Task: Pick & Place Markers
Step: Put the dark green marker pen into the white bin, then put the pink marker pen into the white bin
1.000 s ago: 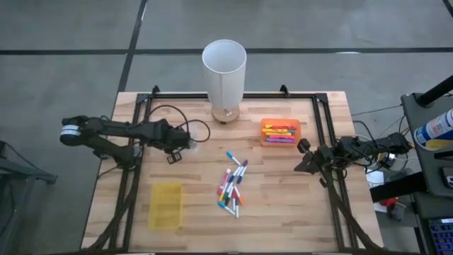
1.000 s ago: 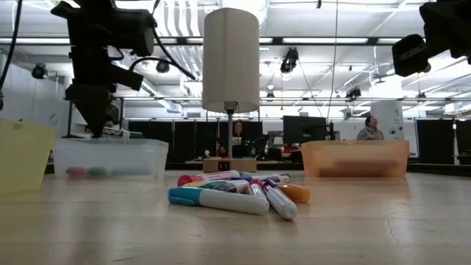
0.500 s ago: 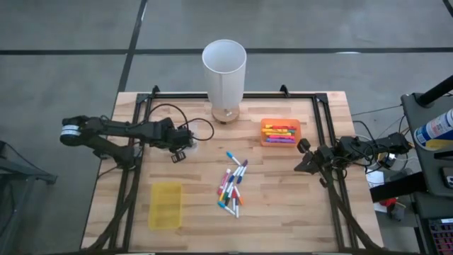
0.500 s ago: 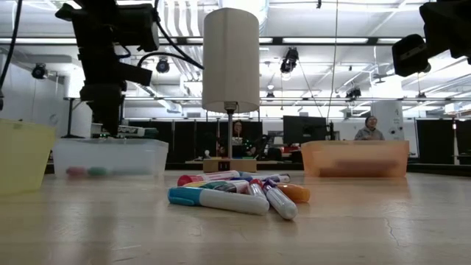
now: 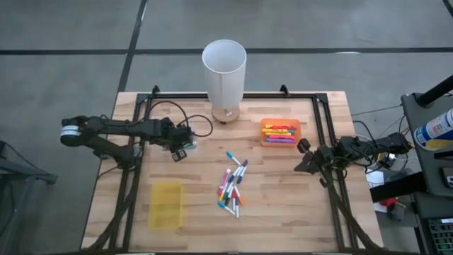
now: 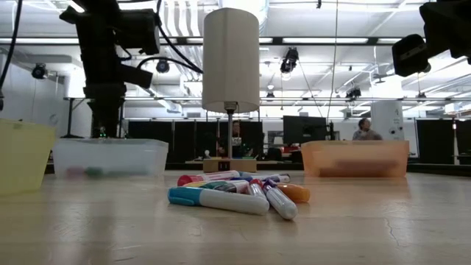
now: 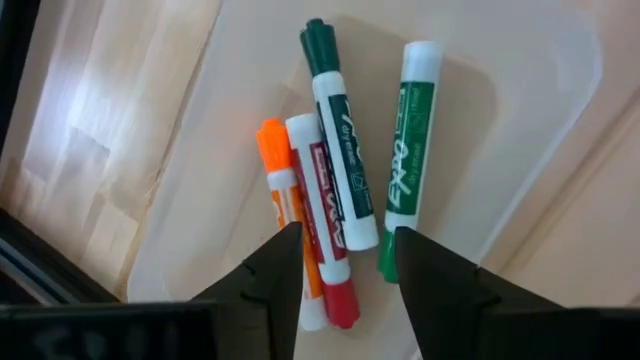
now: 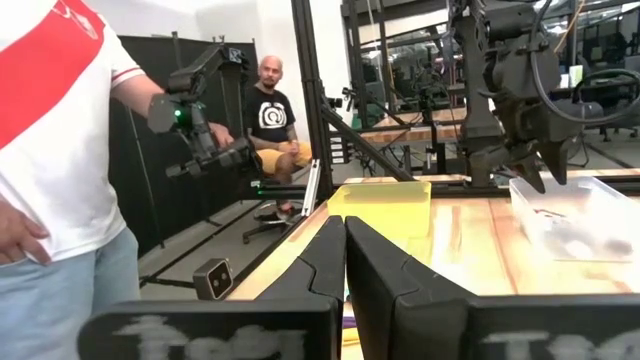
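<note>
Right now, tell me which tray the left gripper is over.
The clear tray, holding four markers; left gripper hangs above it. The others are yellow and orange.

Wooden table [image 5: 283,212], black frame [image 5: 322,120] on top. White lamp [image 5: 224,71] upright at far edge, centre. Orange tray [image 5: 263,139] right of lamp base. Yellow tray [image 5: 165,205] near front left. Clear tray [image 7: 540,130] left of centre. Person in white-red shirt [image 8: 60,120] beside table; another person seated [image 8: 272,115] beyond.
</note>
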You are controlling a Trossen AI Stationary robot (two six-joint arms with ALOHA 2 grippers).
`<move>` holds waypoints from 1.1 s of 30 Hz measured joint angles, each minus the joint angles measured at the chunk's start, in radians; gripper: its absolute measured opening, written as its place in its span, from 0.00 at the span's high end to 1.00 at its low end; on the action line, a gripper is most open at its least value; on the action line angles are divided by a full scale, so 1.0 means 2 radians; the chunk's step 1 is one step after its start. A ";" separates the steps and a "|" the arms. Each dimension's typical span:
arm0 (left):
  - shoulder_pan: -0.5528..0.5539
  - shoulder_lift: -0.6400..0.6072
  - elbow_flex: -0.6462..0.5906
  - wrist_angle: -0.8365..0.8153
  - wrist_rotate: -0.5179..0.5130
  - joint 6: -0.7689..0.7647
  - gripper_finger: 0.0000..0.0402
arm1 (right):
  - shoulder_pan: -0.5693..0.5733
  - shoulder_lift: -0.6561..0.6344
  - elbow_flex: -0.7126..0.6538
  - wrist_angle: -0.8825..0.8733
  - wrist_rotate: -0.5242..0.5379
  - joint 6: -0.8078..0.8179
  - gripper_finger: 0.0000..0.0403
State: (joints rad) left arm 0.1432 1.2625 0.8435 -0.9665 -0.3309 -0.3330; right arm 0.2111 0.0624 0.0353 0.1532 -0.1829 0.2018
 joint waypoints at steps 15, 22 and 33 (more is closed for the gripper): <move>-0.002 -0.002 0.096 -0.023 0.061 -0.145 0.62 | 0.000 0.000 0.000 0.000 0.000 0.000 0.98; -0.038 -0.002 0.109 0.021 0.106 -0.191 0.62 | 0.000 0.000 0.000 0.000 0.000 0.000 0.98; -0.118 -0.002 0.109 0.139 0.118 -0.253 0.62 | 0.000 0.000 0.000 0.000 0.000 0.000 0.98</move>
State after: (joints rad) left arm -0.0934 1.2579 1.0615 -0.6894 -0.0944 -0.8399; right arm 0.2111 0.0624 0.0353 0.1532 -0.1829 0.2020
